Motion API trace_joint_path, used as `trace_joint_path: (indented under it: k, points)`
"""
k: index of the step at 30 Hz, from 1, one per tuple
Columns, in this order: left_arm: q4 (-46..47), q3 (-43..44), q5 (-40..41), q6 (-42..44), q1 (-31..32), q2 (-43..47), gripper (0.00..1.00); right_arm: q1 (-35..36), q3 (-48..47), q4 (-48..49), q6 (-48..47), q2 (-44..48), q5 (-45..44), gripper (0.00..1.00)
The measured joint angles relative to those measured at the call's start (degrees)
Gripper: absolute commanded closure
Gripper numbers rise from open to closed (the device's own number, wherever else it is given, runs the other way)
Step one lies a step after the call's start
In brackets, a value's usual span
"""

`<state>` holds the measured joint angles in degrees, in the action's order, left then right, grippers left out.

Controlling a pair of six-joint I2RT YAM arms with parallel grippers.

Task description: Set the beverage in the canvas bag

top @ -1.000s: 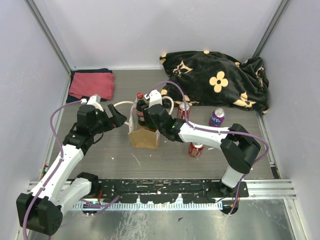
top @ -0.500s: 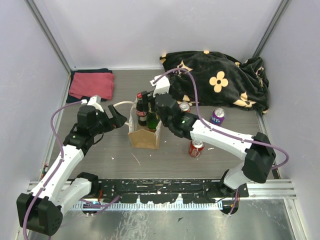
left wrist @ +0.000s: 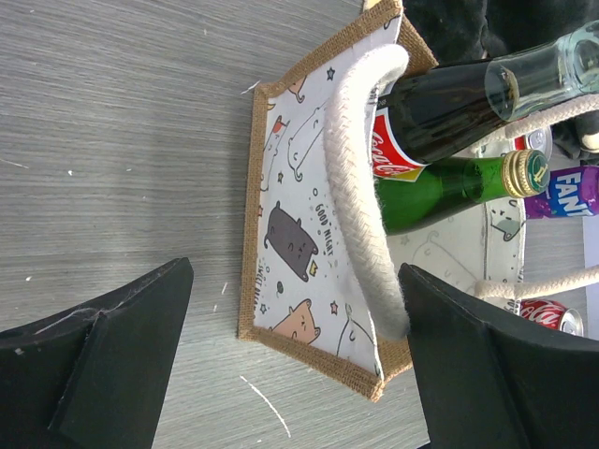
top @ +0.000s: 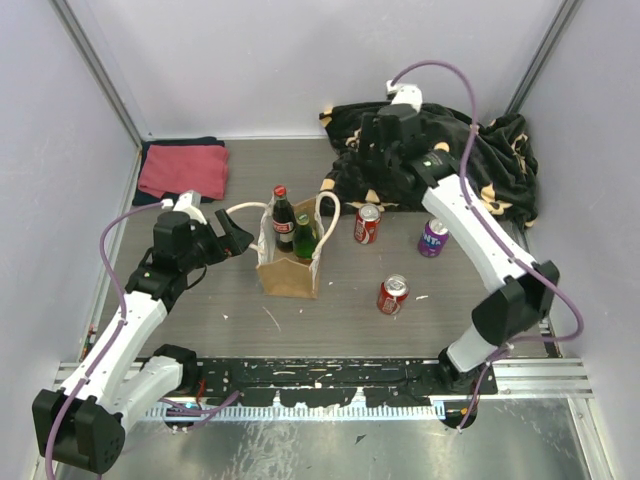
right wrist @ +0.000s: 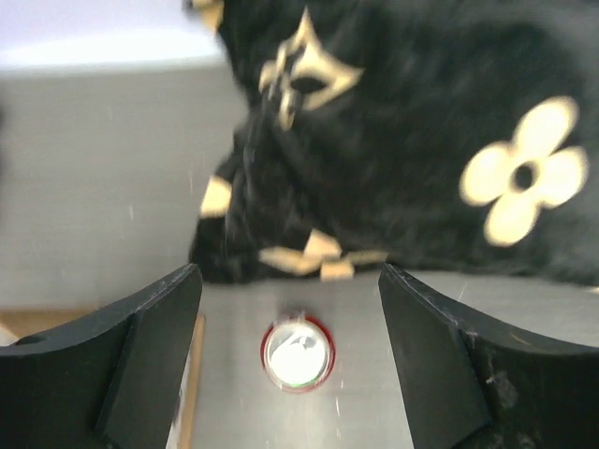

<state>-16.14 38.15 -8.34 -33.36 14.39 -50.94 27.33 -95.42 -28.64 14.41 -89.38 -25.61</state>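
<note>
My left jaws sit spread wide, gripping nothing, beside the canvas bag (top: 288,275), I judge to steady it. The green bottle (top: 305,238) stands inside beside a Coca-Cola bottle (top: 283,218); my right jaws hover released above a red can (right wrist: 298,354).

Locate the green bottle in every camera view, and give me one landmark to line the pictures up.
Top external: the green bottle stands in the canvas bag, left of centre, beside the cola bottle.
Left wrist: upper right, pointing sideways in the picture, under the cola bottle, inside the bag.
Right wrist: not in it.
Landmark: the black flowered blanket, which fills the right wrist view's upper half.
</note>
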Motion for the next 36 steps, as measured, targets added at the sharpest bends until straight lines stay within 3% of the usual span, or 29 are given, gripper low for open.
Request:
trace_joint_path:
  k: [10, 36]
  points:
    - [0.0, -0.3, -0.2, -0.3, 0.0, 1.1, 0.02, -0.1, 6.1, -12.1, 4.2, -12.3, 14.2, 0.16]
    - [0.0, -1.6, -1.0, -0.3, 0.0, 1.4, 0.02, -0.1, 10.9, -9.6, 5.0, -11.1, 14.2, 0.10]
